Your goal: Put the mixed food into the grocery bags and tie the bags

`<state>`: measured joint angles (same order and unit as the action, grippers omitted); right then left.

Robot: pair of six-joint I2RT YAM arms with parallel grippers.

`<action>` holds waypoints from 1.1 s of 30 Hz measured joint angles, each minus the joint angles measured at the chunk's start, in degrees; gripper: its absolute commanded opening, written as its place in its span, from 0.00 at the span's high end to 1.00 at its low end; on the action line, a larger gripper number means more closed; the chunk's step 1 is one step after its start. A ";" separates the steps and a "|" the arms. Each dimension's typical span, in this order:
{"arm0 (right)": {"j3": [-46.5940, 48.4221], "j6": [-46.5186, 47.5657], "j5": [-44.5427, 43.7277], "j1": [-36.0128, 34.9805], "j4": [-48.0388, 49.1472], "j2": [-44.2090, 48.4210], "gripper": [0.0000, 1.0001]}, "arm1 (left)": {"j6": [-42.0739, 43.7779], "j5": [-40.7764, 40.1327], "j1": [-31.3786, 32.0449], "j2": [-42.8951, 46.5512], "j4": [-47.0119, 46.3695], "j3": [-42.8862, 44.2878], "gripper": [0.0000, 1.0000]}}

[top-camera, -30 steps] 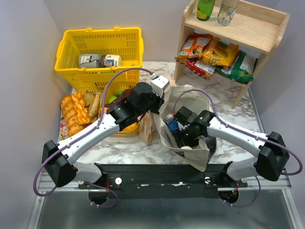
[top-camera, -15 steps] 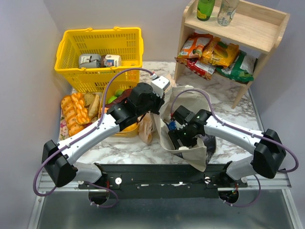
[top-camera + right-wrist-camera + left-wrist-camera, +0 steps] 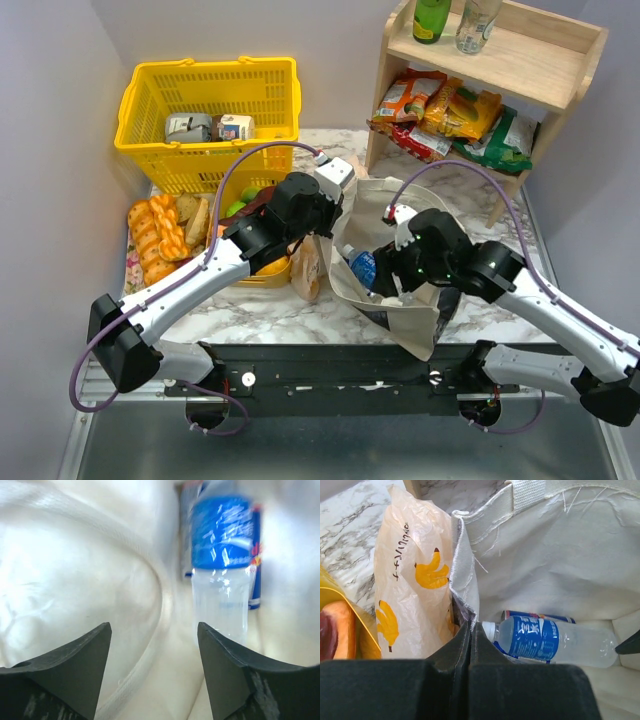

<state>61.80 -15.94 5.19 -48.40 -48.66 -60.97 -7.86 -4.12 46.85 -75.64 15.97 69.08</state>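
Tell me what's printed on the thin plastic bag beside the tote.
Yellow bananas and dark lettering on the peach plastic bag; left wrist view shows it best.

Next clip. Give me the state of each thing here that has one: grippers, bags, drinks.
left gripper: shut, pinching the rim of the canvas tote.
right gripper: open, empty, over the tote's inside.
canvas tote: mouth open, not tied.
water bottle: capped, lying on its side in the tote.
drink can: lying behind the bottle, mostly hidden.
peach plastic bag: upright against the tote's outside.
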 measured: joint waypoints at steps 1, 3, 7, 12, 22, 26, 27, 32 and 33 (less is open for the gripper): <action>0.26 0.15 -0.66 0.00 0.35 1.25 0.23 | 0.02 -0.07 0.00 0.00 -0.02 0.00 1.00; 1.42 0.39 -2.82 0.00 0.52 2.45 0.23 | 0.02 -0.11 0.00 0.02 -0.02 0.00 1.00; 5.73 0.37 -9.35 0.04 0.72 2.36 0.20 | 0.02 -0.11 0.00 0.02 0.00 0.00 1.00; 11.04 -0.13 -16.74 1.88 1.16 1.36 0.05 | 0.04 -0.11 0.00 0.04 0.00 0.00 1.00; 19.15 -0.09 -32.15 6.29 -7.15 -3.15 0.05 | 0.15 -0.46 0.00 0.17 -0.02 -0.09 1.00; 22.16 -2.78 -35.43 6.32 -12.81 -1.42 0.05 | 0.15 -0.46 0.00 0.15 -0.04 -0.11 1.00; 23.15 -3.93 -35.60 6.32 -14.49 -1.25 0.05 | 0.17 -0.50 0.00 0.15 -0.04 -0.11 1.00; 29.55 -13.00 -35.52 6.47 -22.93 -1.42 0.11 | 0.37 -1.01 0.00 0.00 -0.04 -0.11 1.00; 30.34 -14.86 -35.28 6.49 -23.47 -1.27 0.11 | 0.39 -1.03 0.00 -0.02 -0.04 -0.11 1.00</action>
<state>92.14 -30.81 -30.09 -41.91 -72.14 -62.24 -7.46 -5.15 46.85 -75.66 15.92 68.97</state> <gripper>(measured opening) 0.938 0.053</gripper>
